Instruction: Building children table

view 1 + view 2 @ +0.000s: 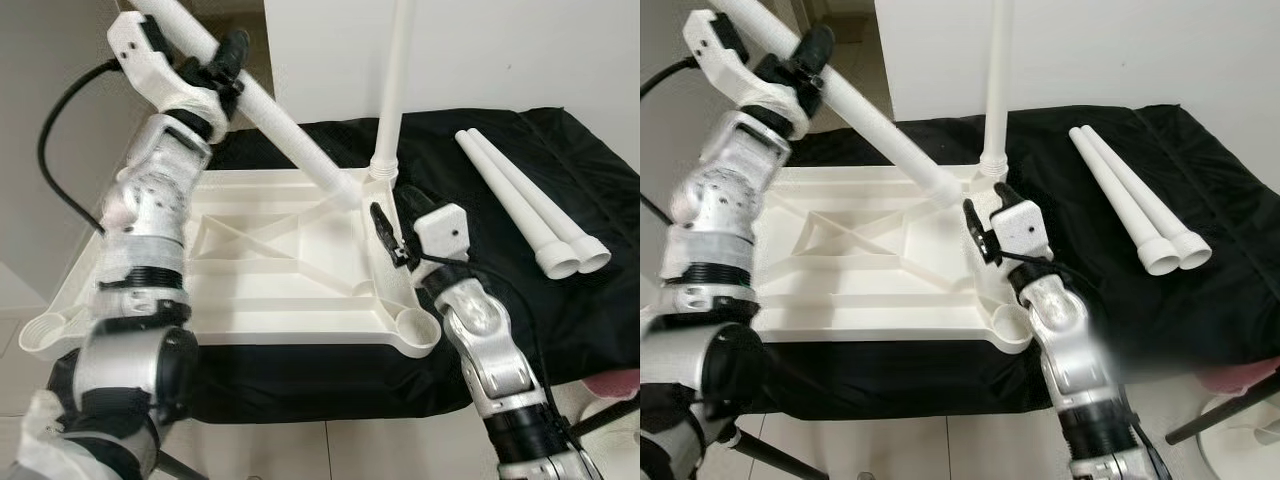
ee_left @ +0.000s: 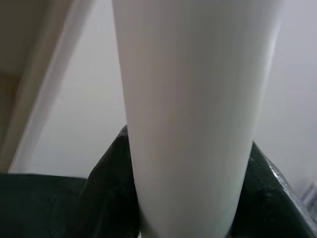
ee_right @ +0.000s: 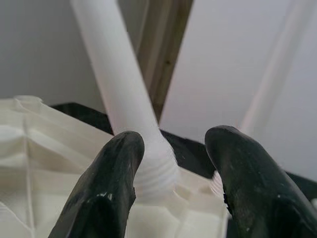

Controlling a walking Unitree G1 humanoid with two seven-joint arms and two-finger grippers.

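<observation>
On upturned tabletop [image 1: 250,270], tilted leg [image 1: 270,110] in left claw [image 1: 222,68].

arms [image 1: 150,215]: silver, jointed | fingers [image 3: 106,193]: black | cable [image 1: 55,150]: black

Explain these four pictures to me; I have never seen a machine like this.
This is a humanoid robot with two silver arms, each ending in a two-fingered black hand. The two wide pictures come from cameras in its head, looking down; the two close-ups come from cameras on its wrists. On a black cloth lies a white plastic tabletop, upside down, ribs showing. One leg already stands upright in a far corner. The left hand grips a second, tilted leg, its end down at the tabletop. The right hand is open beside that corner. Two spare legs lie on the cloth.
</observation>
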